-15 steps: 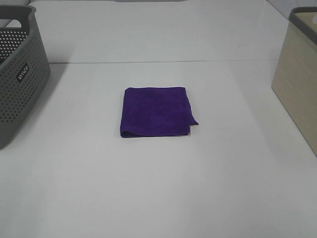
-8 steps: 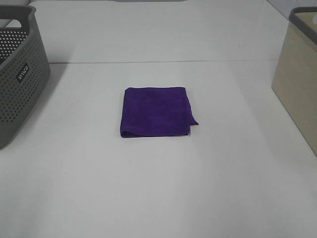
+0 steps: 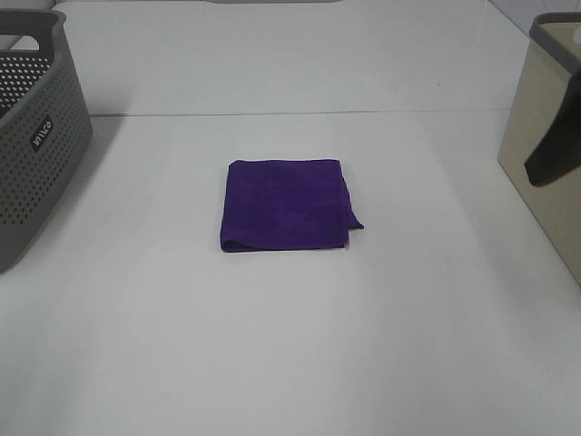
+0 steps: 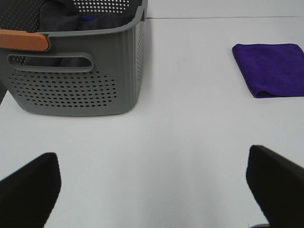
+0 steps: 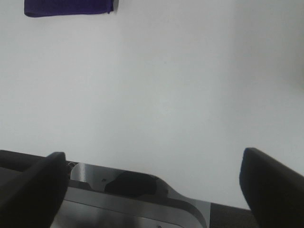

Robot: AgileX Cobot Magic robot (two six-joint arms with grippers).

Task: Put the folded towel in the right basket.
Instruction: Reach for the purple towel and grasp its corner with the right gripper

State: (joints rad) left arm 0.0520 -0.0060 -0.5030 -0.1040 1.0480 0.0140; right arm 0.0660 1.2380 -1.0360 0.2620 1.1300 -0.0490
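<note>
Exterior high view: white tabletop (image 3: 290, 363) ran from the near edge to a thin seam at the back.
Left gripper (image 4: 152, 190): released, with its two black fingers (image 4: 28, 190) spread to opposite corners of the left wrist view and only table between them.
Right gripper (image 5: 152, 190): also slack and wide, with its black fingers (image 5: 275, 190) far apart. A grey metal plate (image 5: 133, 199) showed between them at the table's edge (what it belonged to could not be told).
Folded purple towel (image 3: 286, 204): lay flat near the middle of the table, roughly square, with one corner poking out at its near right. Neither gripper touched it, and it was well apart from both baskets.
Grey perforated plastic basket (image 3: 36, 136): stood at the left edge of the table, left of the towel. The left wrist view showed dark cloth (image 4: 57, 19) inside it and an orange strip (image 4: 23, 40) on its rim.
Beige basket with a dark grey rim (image 3: 516, 127): stood at the right edge, right of the towel, its inside out of sight.
Black blurred shape (image 3: 554, 150): overlapped the beige basket's side at the picture's right edge. It was part of the right gripper.
</note>
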